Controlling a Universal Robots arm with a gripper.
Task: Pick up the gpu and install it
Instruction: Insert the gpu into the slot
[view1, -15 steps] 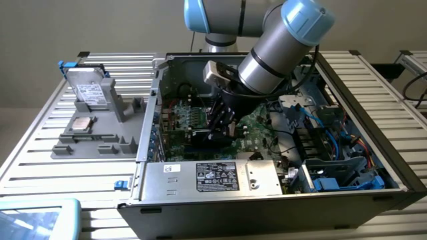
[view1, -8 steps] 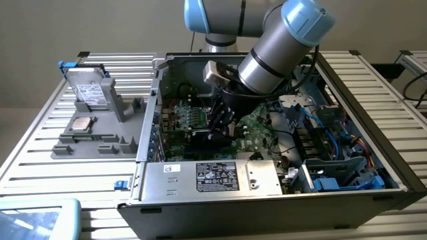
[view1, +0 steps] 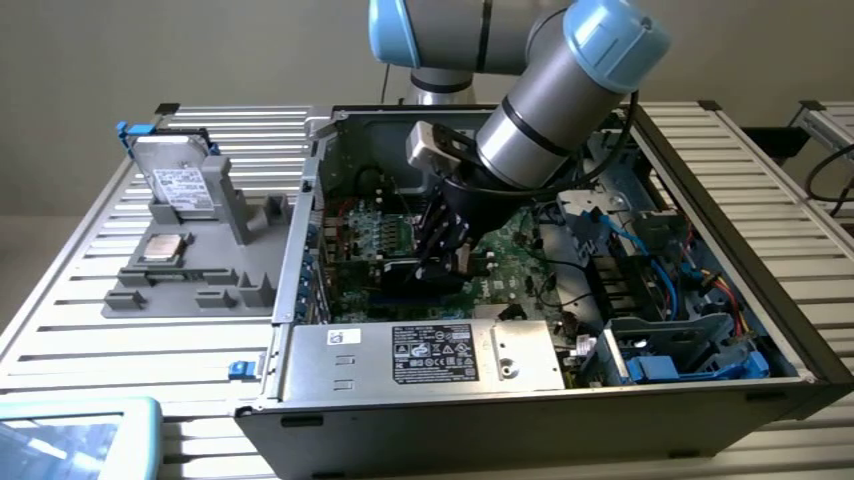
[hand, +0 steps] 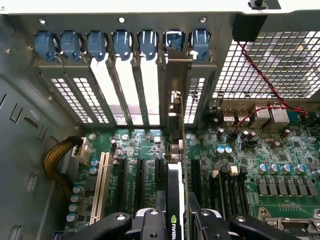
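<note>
My gripper (view1: 438, 262) reaches down into the open computer case (view1: 307, 200), over the green motherboard (view1: 514, 265). In the wrist view the gpu (hand: 175, 187) stands edge-on between my black fingers (hand: 150, 222), which are shut on it. Its silver bracket (hand: 175, 95) runs up against the rear slot openings, beneath the row of blue clips (hand: 120, 42). The card's lower edge lies along a black expansion slot (hand: 159, 172) on the motherboard (hand: 250, 175); whether it sits in the slot is hidden. In the exterior view the gpu (view1: 400, 275) shows as a dark block under the gripper.
A silver power supply (view1: 427, 355) fills the case's near side, with blue drive cages and cables (view1: 694, 355) at the exterior view's right. A grey fixture (view1: 187, 270) holding a drive (view1: 180, 185) and a chip (view1: 163, 247) lies outside the case. A red wire (hand: 270, 90) and a yellow braided cable (hand: 57, 160) run near the board.
</note>
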